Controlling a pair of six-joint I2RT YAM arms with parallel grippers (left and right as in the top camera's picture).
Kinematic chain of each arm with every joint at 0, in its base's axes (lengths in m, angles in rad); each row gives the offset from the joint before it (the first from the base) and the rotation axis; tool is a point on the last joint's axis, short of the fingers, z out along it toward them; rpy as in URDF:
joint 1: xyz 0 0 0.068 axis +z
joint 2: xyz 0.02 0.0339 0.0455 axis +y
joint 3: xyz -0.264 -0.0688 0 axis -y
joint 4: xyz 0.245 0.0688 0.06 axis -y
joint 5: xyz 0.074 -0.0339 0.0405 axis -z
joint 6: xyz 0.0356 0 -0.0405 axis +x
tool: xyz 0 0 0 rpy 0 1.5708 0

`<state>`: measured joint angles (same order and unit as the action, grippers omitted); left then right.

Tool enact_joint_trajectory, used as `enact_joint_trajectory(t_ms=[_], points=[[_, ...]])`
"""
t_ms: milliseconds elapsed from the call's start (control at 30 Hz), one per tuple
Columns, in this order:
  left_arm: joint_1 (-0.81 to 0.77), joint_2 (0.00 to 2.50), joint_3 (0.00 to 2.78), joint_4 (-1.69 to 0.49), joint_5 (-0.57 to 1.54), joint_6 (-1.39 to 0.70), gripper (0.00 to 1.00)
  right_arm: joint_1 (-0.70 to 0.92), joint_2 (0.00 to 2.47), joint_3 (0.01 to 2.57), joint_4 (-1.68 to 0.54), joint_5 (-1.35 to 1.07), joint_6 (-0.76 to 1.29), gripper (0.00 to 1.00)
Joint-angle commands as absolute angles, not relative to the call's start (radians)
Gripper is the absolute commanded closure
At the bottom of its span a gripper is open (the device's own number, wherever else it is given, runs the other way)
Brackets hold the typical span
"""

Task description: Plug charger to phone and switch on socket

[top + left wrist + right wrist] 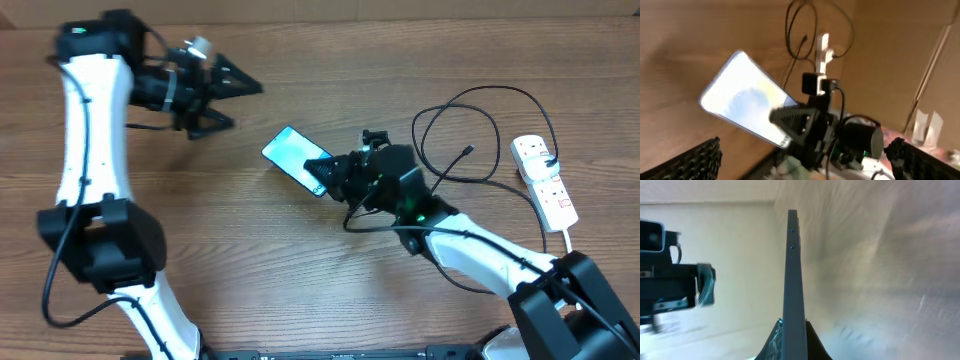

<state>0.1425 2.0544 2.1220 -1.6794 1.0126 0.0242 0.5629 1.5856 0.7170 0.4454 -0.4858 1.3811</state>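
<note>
Right claw (322,176): closed on one end of the phone (291,152), mid-frame, apparently raised.
Left claw (245,106): jaws spread, empty, upper left.
Charger (496,140): looped upper right, connector (467,152) free, well apart from the phone.
Socket (545,178): right edge.
Hazard: the end-only grip may let the phone pivot under insertion force, and the fingers may cover the port.

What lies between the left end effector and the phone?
Nothing. In the overhead view, only bare table separates the left end effector from the phone.
</note>
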Motion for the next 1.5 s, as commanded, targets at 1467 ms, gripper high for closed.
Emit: enact_joint_trajectory(t_ms=[1467], points=[[0.268,1.12,1.023,-1.006,0.919,-0.608,0.0,0.552,1.577,0.727,0.405,-0.698,1.811,0.96]])
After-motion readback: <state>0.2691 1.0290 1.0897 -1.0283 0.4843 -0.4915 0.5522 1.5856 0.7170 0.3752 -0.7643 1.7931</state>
